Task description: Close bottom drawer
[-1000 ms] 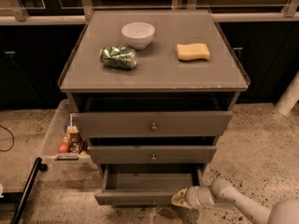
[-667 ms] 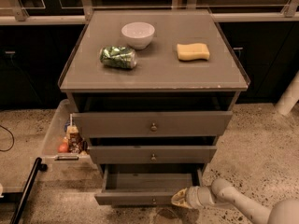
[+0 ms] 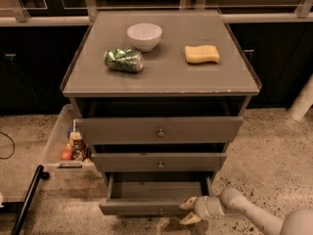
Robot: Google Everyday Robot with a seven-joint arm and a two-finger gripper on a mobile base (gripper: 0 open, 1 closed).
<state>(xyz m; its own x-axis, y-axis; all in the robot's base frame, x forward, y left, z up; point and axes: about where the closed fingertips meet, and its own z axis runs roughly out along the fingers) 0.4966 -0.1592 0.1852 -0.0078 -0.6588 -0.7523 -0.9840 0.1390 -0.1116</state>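
The grey three-drawer cabinet stands in the middle of the camera view. Its bottom drawer is pulled out towards me, with the inside showing and a small knob on its slim front panel. My gripper is low at the right end of that front panel, with its pale fingers spread against the panel's right corner. It holds nothing. The arm reaches in from the lower right.
The top drawer and middle drawer stand slightly out. On the cabinet top are a white bowl, a green crushed can and a yellow sponge. A clear bin with snacks sits on the left.
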